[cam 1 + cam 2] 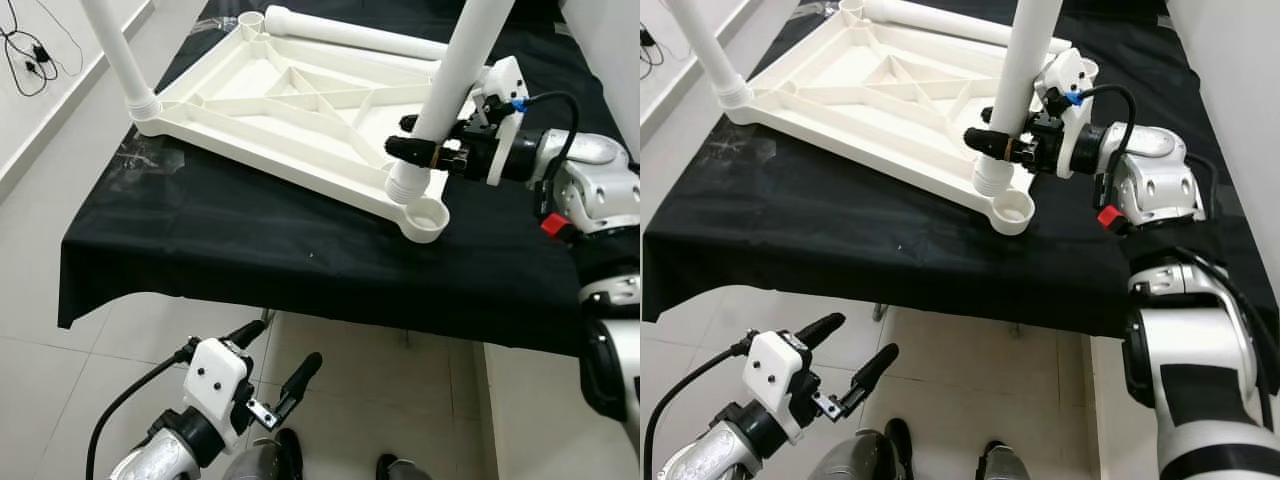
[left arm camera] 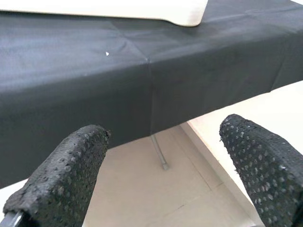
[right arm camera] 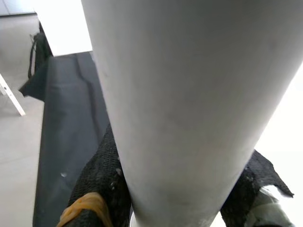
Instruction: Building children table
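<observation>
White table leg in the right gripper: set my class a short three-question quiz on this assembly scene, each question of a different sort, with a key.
1. True or false: the right gripper is shut on the upright table leg.
2. Multiple choice: the upturned tabletop rests on A) bare floor B) a black cloth C) a chair.
3. Fill in: the left gripper, held in front of the table edge, is ____.

Key: 1 true; 2 B; 3 open.

bare black cloth [image 1: 260, 250] along near edge, upright legs [image 1: 455, 75] and tabletop [image 1: 290, 110] crowd behind
</observation>
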Robot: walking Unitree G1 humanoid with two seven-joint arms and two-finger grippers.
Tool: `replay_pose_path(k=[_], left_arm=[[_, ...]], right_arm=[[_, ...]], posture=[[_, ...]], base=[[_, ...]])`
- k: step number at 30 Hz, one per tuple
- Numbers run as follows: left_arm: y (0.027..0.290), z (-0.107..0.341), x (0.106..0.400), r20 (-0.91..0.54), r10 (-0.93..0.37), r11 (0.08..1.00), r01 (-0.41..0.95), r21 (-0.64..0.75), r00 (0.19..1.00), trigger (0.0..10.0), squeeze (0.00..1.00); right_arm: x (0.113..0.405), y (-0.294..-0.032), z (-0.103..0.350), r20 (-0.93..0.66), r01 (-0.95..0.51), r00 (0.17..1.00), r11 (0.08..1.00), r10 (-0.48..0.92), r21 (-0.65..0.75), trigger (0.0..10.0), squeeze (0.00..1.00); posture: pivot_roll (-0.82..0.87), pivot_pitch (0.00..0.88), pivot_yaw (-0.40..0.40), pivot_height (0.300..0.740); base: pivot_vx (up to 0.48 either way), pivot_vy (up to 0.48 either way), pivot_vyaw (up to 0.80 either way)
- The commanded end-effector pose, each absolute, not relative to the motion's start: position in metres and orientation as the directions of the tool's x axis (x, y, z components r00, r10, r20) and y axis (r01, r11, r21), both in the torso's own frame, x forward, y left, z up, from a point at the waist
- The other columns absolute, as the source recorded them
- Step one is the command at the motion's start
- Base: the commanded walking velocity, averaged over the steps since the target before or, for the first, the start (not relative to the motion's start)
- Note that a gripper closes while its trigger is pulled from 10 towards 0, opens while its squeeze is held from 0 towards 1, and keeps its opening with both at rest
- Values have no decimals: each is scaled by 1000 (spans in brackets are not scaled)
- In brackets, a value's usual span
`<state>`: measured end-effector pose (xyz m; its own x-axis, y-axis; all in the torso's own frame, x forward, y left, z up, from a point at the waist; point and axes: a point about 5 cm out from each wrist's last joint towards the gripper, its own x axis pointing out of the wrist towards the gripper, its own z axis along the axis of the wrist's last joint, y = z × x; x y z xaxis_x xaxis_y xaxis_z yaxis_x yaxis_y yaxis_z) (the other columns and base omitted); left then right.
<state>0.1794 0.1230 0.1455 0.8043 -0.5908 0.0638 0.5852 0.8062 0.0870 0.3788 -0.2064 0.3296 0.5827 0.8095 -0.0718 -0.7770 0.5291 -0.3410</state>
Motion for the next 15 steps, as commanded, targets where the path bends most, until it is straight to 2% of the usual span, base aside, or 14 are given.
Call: replay_pose_path(k=[1,5,9,15], left_arm=[[124,145,174,54,-589,807,583,88,807,10000,0],[123,146,171,52,-592,805,586,89,804,10000,0],[123,147,166,45,-586,809,581,89,809,10000,0],[125,148,161,41,-579,814,574,87,814,10000,0]], right_arm=[[380,-213,328,-95,-769,600,541,794,-341,10000,0],[379,-219,329,-54,-792,574,537,817,-292,10000,0],[381,-230,335,-16,-745,634,604,773,-282,10000,0],[374,-244,347,88,-731,625,621,775,-281,10000,0]], posture=[[37,383,21,740],[53,399,28,740],[69,413,34,740],[86,426,42,740]], base=[[0,0,0],[0,0,0],[0,0,0],[0,0,0]])
